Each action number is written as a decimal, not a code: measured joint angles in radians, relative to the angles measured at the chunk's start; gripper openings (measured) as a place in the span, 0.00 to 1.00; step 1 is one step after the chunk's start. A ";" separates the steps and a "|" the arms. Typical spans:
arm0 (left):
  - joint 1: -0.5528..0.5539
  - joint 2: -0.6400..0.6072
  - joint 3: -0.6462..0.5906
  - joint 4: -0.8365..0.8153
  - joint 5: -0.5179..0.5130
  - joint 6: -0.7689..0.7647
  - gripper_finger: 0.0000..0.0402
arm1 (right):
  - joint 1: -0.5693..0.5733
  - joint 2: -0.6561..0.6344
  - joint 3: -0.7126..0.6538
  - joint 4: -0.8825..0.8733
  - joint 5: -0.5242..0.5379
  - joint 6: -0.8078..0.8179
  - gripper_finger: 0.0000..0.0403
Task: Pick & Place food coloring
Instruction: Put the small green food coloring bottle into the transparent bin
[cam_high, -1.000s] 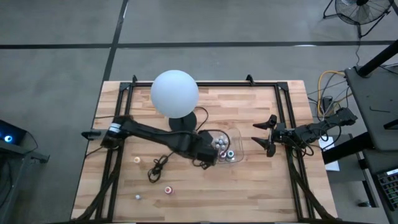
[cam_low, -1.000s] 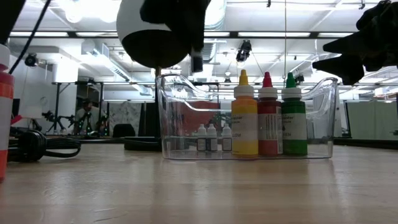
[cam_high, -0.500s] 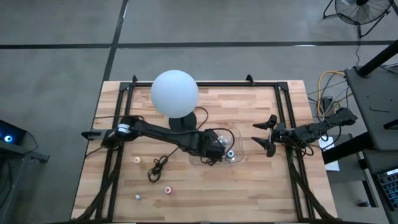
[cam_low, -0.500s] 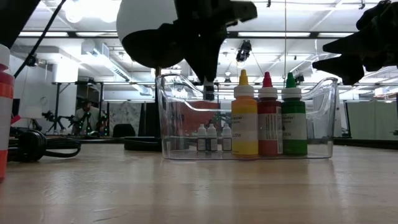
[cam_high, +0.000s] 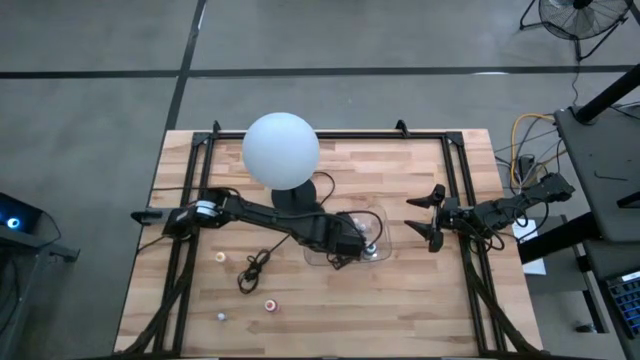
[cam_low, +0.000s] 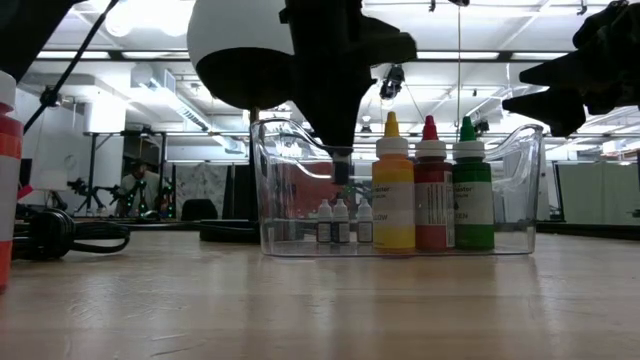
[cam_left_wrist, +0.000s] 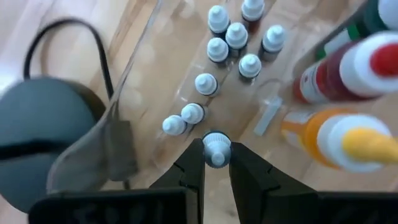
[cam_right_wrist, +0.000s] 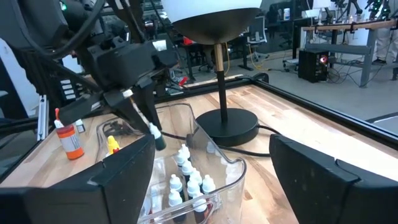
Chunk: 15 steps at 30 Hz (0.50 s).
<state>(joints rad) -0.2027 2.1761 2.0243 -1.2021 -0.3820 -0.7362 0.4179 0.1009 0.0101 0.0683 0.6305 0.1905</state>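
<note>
Holding a tiny dropper bottle by its ribbed cap, left claw pinched shut above the tray's left edge.
I judge it light, stiff, slippery; cap grip suits. Right claw waits, spread wide, empty.

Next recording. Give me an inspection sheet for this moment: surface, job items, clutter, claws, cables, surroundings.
Surface: wooden table with a black frame.
Job's things: small white-capped dropper bottles stand in the clear tray; yellow bottle, red bottle and green bottle stand together inside it. Three bottles lie loose on the table.
Clutter: white globe lamp behind the tray.
Claws: left claw shut on a white-capped bottle, above the tray. Right claw open, off to the tray's right, holding nothing.
Cables: black cord coiled on the table; yellow cable off the table's right edge.
Surroundings: grey floor, a fan, workshop benches beyond.
</note>
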 joint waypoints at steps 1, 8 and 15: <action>-0.002 0.000 0.000 -0.002 -0.001 0.035 0.08 | 0.000 0.000 0.000 0.000 0.000 0.000 0.77; -0.006 0.000 -0.001 0.009 0.003 0.256 0.08 | 0.000 0.000 0.000 0.000 0.000 0.000 0.76; -0.008 0.000 -0.035 0.067 0.030 0.422 0.08 | 0.000 0.000 0.000 0.000 0.000 0.000 0.74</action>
<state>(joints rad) -0.2109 2.1757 1.9889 -1.1348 -0.3524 -0.3138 0.4179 0.1009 0.0099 0.0685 0.6308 0.1905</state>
